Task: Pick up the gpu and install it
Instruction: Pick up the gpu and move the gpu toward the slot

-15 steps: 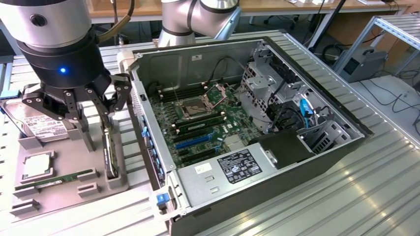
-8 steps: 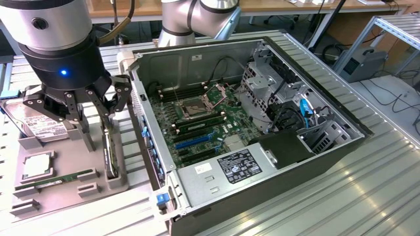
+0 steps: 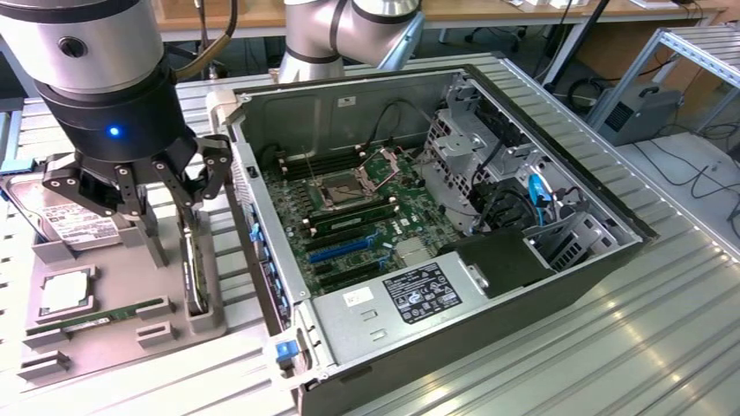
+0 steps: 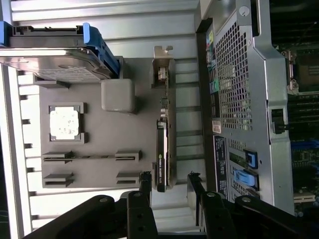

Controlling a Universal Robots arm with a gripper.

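Note:
The gpu [image 3: 194, 270] stands on its edge in a slot along the grey holder tray [image 3: 116, 342], on the side nearest the computer case. In the wrist view the gpu [image 4: 163, 142] is a thin dark card with its silver bracket [image 4: 162, 69] at the far end. My gripper [image 3: 156, 204] hangs open just above the tray, over the card's end away from the bracket. Its two black fingers [image 4: 145, 185] straddle the line of the card without touching it, so the gripper [image 4: 168, 186] holds nothing.
The open computer case [image 3: 555, 260] lies at the exterior view's right, motherboard [image 3: 359, 217] and blue slot [image 3: 335, 250] exposed. The tray also carries a hard drive [image 4: 55, 64], a processor chip [image 4: 65, 123] and a memory stick [image 4: 92, 157]. The case wall [image 4: 239, 99] stands close beside the card.

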